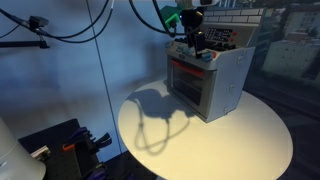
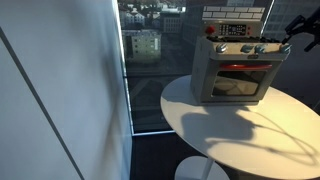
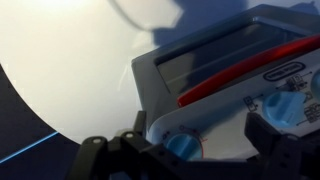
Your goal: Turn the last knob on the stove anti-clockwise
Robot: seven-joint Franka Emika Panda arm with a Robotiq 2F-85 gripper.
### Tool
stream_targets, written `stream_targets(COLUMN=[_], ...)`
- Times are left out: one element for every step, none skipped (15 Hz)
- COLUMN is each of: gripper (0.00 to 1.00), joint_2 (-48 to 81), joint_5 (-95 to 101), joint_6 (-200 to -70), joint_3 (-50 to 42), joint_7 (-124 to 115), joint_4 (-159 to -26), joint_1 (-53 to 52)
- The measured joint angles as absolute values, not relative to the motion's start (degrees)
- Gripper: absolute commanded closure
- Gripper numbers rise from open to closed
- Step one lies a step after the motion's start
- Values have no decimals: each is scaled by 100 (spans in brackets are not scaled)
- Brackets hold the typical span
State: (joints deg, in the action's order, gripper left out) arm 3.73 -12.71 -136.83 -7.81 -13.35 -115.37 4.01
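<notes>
The stove (image 1: pixel 210 80) is a small grey-silver toy oven with a red strip and a dark-windowed door, standing on a round white table (image 1: pixel 250 140). It also shows in an exterior view (image 2: pixel 238 70) and takes up about the right half of the wrist view (image 3: pixel 230 70). My gripper (image 1: pixel 195 45) hangs over the stove's control end, at its right end in an exterior view (image 2: pixel 283 45). In the wrist view the gripper (image 3: pixel 200 140) is open. A pale round knob (image 3: pixel 183 148) lies between the fingers, close to the left finger and apart from the right one. A second knob (image 3: pixel 300 108) shows at the right edge.
The white table (image 2: pixel 230 130) has bare surface in front of the stove, with arm and cable shadows on it. A window with a city view (image 2: pixel 145 45) is behind. Black equipment (image 1: pixel 70 145) sits low beside the table. Cables (image 1: pixel 60 25) hang above.
</notes>
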Motion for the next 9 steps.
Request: stream_targets(gripper=[0, 0, 0, 0, 0, 0, 0, 0, 0], joint_2=[373, 373, 373, 373, 374, 373, 373, 373, 373], joint_5=[-1271, -1271, -1271, -1271, -1271, -1271, -1271, -1271, -1271], joint_6=[-13683, -13683, -13683, -13685, -13699, -13731, -13775, -13832, -13903], joint_3=[-779, -778, -777, -777, -775, -774, -772, -769, -766], joint_7=[-1335, -1335, -1334, -1334, -1334, -1335, -1335, -1335, -1336], joint_4=[-11538, -11538, -11538, -11541, -11549, -11560, -11571, -11583, -11597], joint_1=[401, 401, 401, 401, 401, 401, 401, 401, 401])
